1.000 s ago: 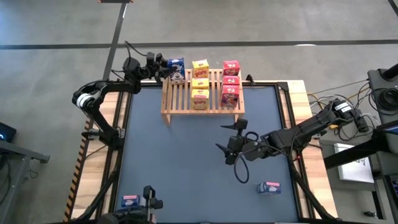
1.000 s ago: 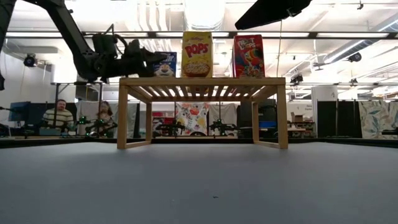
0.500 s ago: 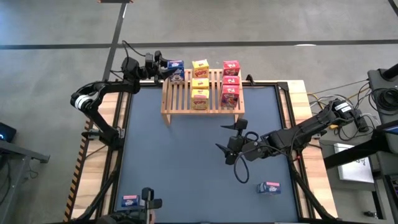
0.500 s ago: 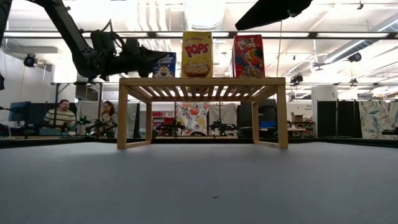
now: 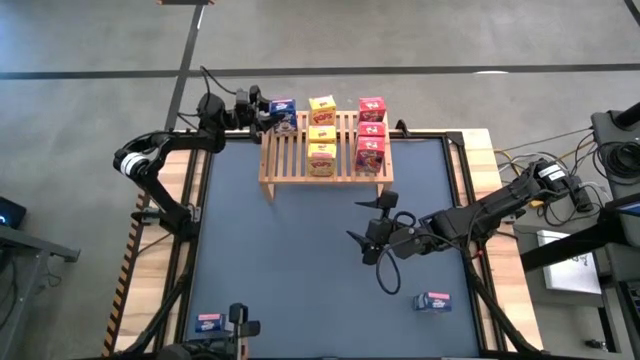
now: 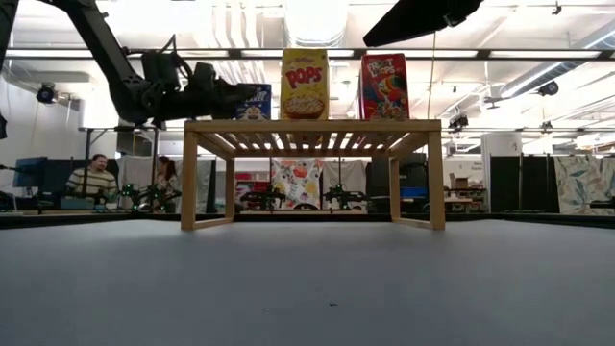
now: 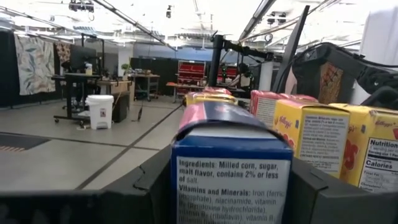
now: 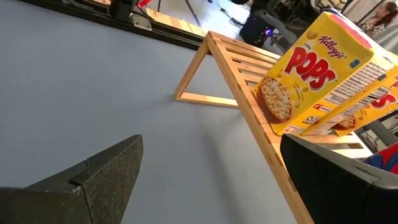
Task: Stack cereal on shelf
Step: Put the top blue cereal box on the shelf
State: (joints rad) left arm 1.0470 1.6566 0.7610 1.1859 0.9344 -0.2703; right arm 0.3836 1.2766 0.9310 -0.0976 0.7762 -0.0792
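Note:
My left gripper [image 5: 266, 112] is shut on a blue cereal box [image 5: 283, 111] at the far left corner of the wooden slatted shelf [image 5: 290, 155]. In the low view the box's bottom [image 6: 255, 115] is level with the shelf top; whether it rests there I cannot tell. Three yellow boxes [image 5: 321, 130] and three red boxes [image 5: 371, 131] stand in rows on the slats. My right gripper [image 5: 362, 222] hovers open over the mat, on the near side of the shelf. Another blue box [image 5: 432, 301] lies on the mat near the table's near right corner. My left gripper pinches the blue box between its two fingers [image 7: 146, 186], one on each broad face, with the narrow ingredients panel [image 7: 231, 180] turned toward the wrist. The fingers come level from the table's left side. The box stands upright at shelf-top height.
A small box [image 5: 209, 323] lies near the table's near left corner. The dark mat [image 5: 290, 260] between the shelf and the near edge is open. The shelf's left slats [image 5: 285, 150] are bare. People sit behind desks beyond the table [image 6: 96, 178].
My left gripper has rocked slightly with the blue box at the shelf's far left corner, drawing back a little toward the table's left and returning. My right arm has kept still.

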